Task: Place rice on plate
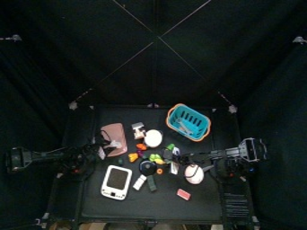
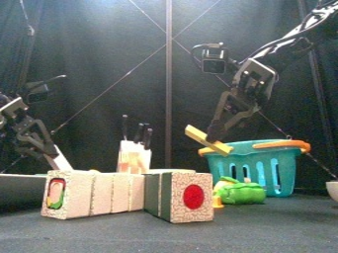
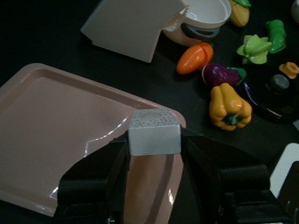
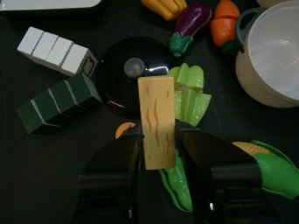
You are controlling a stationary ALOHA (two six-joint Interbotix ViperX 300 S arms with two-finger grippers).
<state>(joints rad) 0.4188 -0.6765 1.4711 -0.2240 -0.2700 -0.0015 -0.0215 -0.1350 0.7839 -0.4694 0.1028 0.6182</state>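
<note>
My left gripper [image 3: 153, 166] clamped white rice block [image 3: 155, 133] over pink plate [image 3: 52, 109]. My right gripper [image 4: 159, 166] pinched yellow stick [image 4: 156, 120] above black lid [image 4: 131, 77].

Both arms reach inward, the left tool [image 3: 152, 162] and right tool [image 4: 158, 150] each clamped on something

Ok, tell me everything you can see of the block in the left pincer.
The block is a small pale, speckled-grey cuboid, foam-like in look, with a lighter front face. The left pincer is shut on it, one black jaw against each side. It is held at a slant above the pink tray, near the tray's rim; whether it touches the tray cannot be told.
</note>
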